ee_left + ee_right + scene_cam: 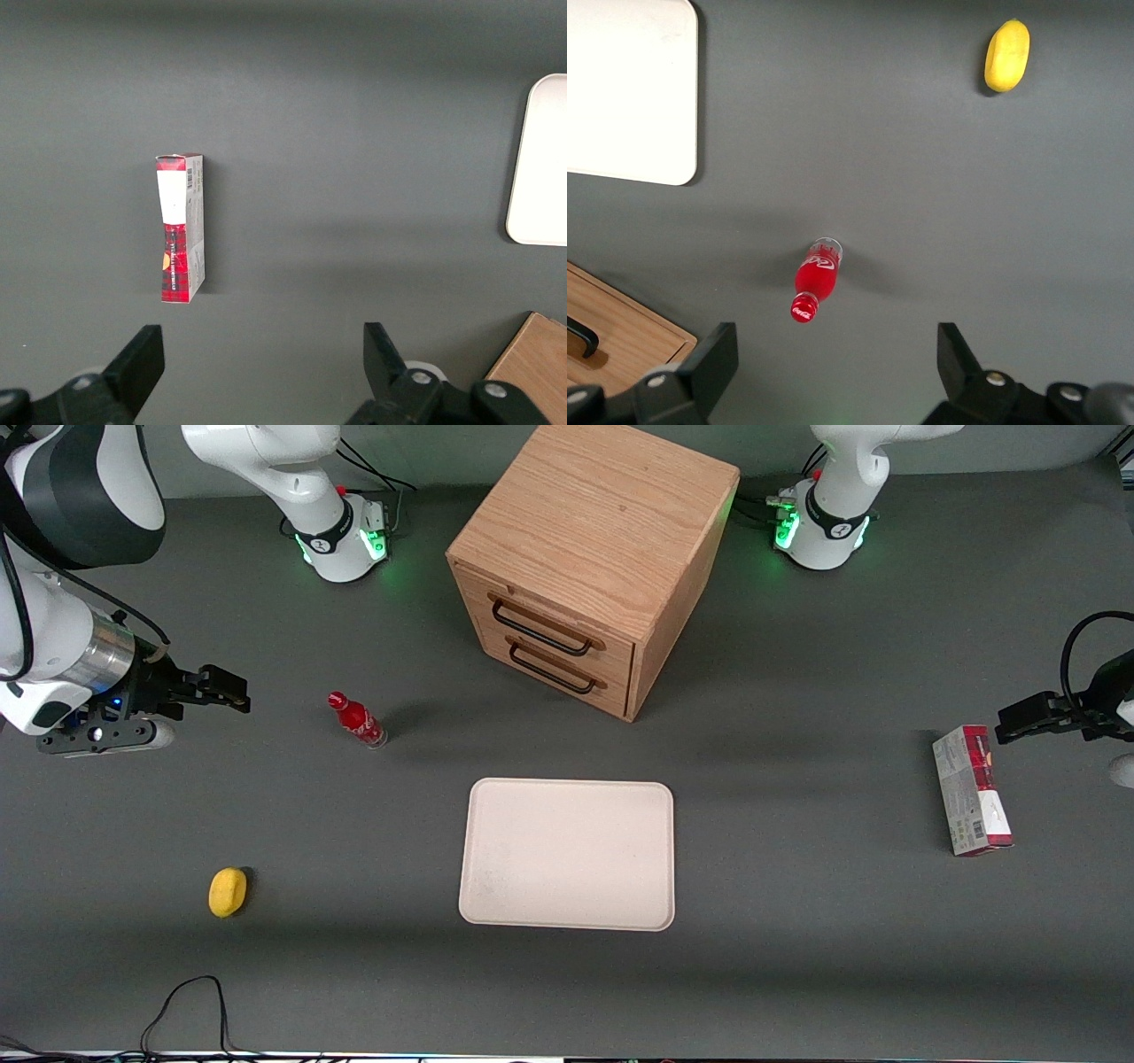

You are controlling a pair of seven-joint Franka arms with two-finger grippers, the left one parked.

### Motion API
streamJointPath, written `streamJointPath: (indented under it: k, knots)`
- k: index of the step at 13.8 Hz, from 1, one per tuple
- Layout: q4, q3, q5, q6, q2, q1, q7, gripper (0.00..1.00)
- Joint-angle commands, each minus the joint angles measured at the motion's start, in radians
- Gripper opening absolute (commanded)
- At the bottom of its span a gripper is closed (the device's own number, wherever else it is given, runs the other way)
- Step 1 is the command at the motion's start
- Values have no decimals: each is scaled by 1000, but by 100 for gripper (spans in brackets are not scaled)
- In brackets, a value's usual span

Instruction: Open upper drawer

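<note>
Front view: set high, looking steeply down from the table's front edge at the whole table (797, 974), cabinet (594, 522) and both arm bases.
Right wrist view: looks straight down past the spread-fingered gripper (833, 376), closer in, over the red bottle (813, 282) and yellow object (1007, 56).
Left wrist view: straight down, close, over the red box (181, 228).
Shared: the white tray (567, 855) and the cabinet show partly in all three.

White arm, black gripper (232, 689), black fingers (709, 363)
</note>
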Motion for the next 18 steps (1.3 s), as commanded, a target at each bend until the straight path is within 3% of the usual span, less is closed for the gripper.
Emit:
streamJointPath:
  k: [1,9,15,18]
  knots:
    - [19,-1,4,-21,4,5,1,100]
    - [21,1,2,-51,7,5,-15,100]
    - [34,-1,44,-38,36,2,-6,100]
    - [125,11,65,-46,103,26,-2,100]
